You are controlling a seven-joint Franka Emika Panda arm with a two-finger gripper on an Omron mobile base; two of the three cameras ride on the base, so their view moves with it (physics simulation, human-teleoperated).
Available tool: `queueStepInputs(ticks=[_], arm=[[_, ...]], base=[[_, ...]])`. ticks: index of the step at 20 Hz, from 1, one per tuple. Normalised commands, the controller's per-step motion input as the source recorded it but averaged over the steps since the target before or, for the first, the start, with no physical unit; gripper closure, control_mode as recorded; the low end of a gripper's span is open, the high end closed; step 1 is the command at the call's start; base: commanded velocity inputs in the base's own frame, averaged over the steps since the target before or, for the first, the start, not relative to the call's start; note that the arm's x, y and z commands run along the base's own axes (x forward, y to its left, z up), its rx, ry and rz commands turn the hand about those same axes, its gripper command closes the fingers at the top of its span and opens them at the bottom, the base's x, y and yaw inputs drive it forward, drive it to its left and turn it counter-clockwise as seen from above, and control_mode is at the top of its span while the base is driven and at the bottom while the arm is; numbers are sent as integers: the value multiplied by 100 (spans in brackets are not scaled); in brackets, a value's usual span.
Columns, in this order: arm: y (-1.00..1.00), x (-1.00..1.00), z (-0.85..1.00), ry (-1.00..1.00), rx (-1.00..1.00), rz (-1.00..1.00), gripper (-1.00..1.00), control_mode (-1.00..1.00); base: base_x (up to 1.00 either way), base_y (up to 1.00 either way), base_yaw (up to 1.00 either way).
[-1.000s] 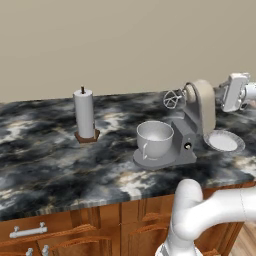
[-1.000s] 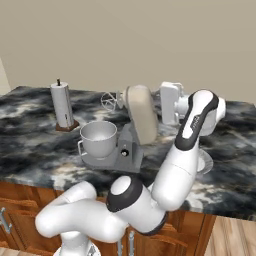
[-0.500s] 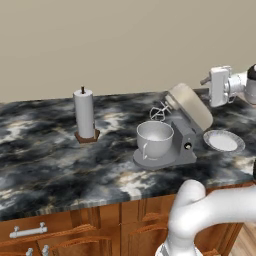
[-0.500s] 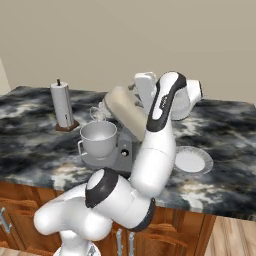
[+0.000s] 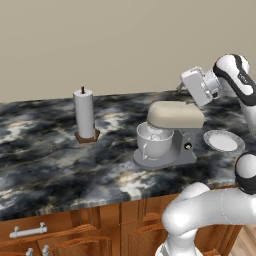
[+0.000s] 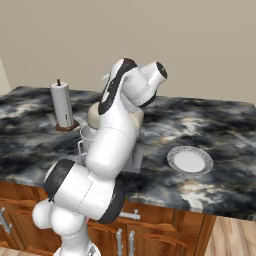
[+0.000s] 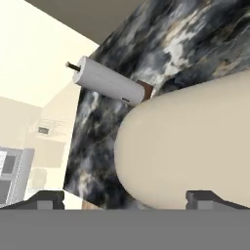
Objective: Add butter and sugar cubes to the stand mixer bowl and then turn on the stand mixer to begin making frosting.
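Observation:
The stand mixer stands on the marble counter with its cream head lowered flat over the stand mixer bowl. The bowl sits on the mixer's grey base, and the head hides its inside. My gripper hovers just above and behind the head's right end, pointing left along it. In the hand view the rounded cream head looms close ahead, and the gripper is open, its tips wide apart with nothing between them. The butter and sugar cubes are out of view.
A white paper-towel roll stands on a brown holder left of the mixer. A round white plate lies right of it. My arm rises in front of the mixer. Wooden drawers run below the counter edge.
The mixer head has swung down from tilted back to flat over the bowl. My gripper has moved left along with it and now stands just above the head, opened wider.

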Motion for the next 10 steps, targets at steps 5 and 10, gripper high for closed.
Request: queueStepInputs(ticks=[5,10], arm=[[66,-13,-25,0,-38,-15,-100,-100],[45,-17,-30,0,-35,-14,-100,-100]], base=[[0,0,0],[0,0,0]])
